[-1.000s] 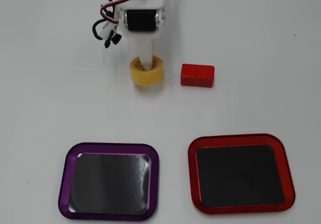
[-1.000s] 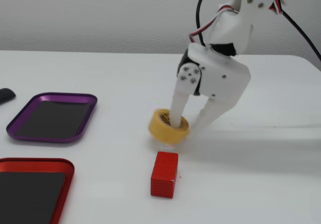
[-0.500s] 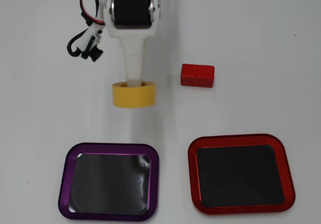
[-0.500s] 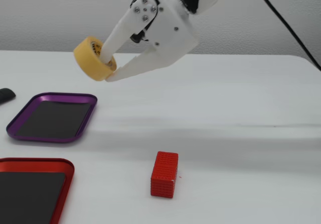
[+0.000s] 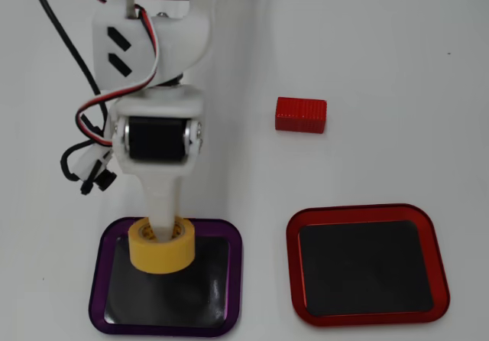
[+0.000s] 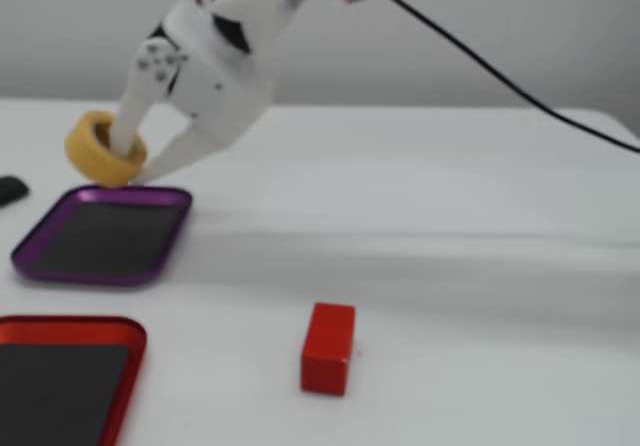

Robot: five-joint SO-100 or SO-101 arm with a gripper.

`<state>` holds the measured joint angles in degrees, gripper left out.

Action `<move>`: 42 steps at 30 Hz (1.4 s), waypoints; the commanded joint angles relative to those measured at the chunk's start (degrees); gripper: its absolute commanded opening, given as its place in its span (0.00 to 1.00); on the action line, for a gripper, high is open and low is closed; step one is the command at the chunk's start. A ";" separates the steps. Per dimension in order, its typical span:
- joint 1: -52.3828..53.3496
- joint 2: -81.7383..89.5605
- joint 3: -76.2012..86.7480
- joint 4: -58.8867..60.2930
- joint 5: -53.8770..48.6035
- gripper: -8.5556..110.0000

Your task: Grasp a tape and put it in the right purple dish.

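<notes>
2 views show 1 white arm with its tool [image 5: 162,241] [image 6: 128,162] pinching the tape [image 5: 161,245] [image 6: 100,149]: 1 finger [image 5: 161,217] passes through the roll's central hole, while the other finger [image 6: 178,156] lies against the outside of the roll, so the yellow wall is clamped between them. In the fixed view the tape is clear of the surface [image 5: 367,43] [image 6: 450,226], held tilted above the far edge of the purple dish [image 5: 100,276] [image 6: 50,266], with no gap visible between roll and rim. In the overhead view the roll overlaps the far rim of the purple dish and part of its dark interior, about midway between the dish's left and right sides. The red-rimmed dish [image 5: 428,226] [image 6: 120,331] lies beside the purple dish, to its right in the overhead view and nearer the camera in the fixed view. 1 red block [image 5: 301,115] [image 6: 328,348] rests on the surface, well apart from the tool and from both dishes. The fixed view is blurred around the arm, so fine detail of the fingers cannot be told there.
</notes>
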<state>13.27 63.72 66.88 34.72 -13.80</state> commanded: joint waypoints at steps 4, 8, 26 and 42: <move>0.18 -2.81 -12.66 14.15 -0.26 0.07; -0.18 -2.81 -17.23 22.24 0.00 0.11; -0.62 7.65 -41.92 62.84 7.21 0.21; -0.53 58.45 15.47 59.33 7.12 0.21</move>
<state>12.57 111.45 73.30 95.98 -6.59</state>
